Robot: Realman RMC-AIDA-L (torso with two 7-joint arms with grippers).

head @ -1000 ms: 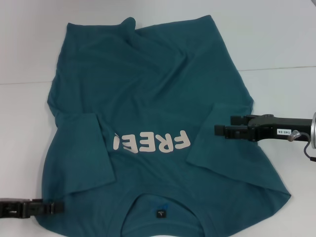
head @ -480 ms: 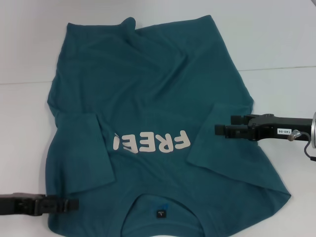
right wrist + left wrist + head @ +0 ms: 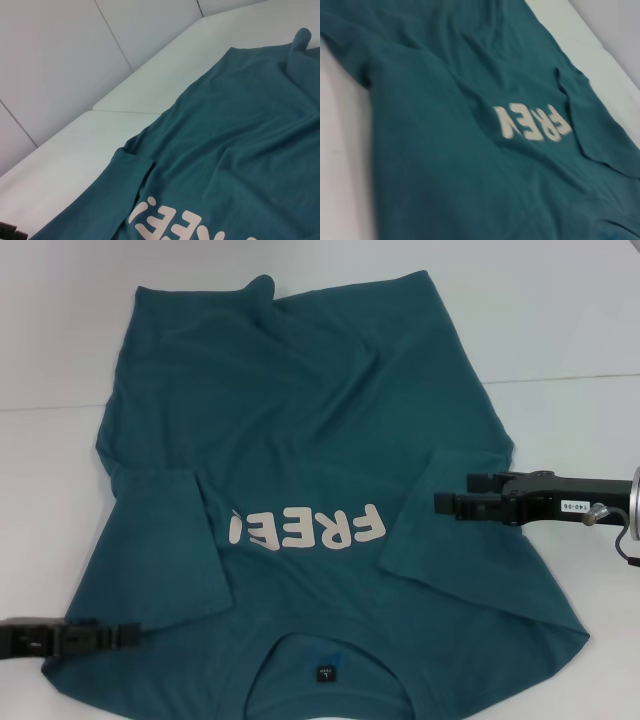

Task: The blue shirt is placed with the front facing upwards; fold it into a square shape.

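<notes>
Change: we see the left claw (image 3: 118, 637) drawn back toward 9 o'clock since half a second ago, and the shirt's near-left corner has come out with it; the right claw (image 3: 447, 503) has not moved.
Shirt: the blue shirt (image 3: 310, 420) lies spread on the white desk (image 3: 560, 320), front up, collar at 6 o'clock, hem at 12 o'clock, the word "FREE" (image 3: 310, 530) reading upside down to us.
Left claw: low at 8 o'clock, at the shirt's near-left edge; the corner is pulled to a point there, but we cannot tell for certain whether the claw is open or pinched on that corner of cloth.
Right claw: at 3 o'clock, over the folded right sleeve (image 3: 470, 550); it is fully open and holds no cloth.
Done: both sleeves are turned in over the chest, the left sleeve (image 3: 165, 540) lying just clear of the lettering.
Left: we judge the task early; the body is still at full length, so the hem-to-collar folds that make a square remain.
</notes>
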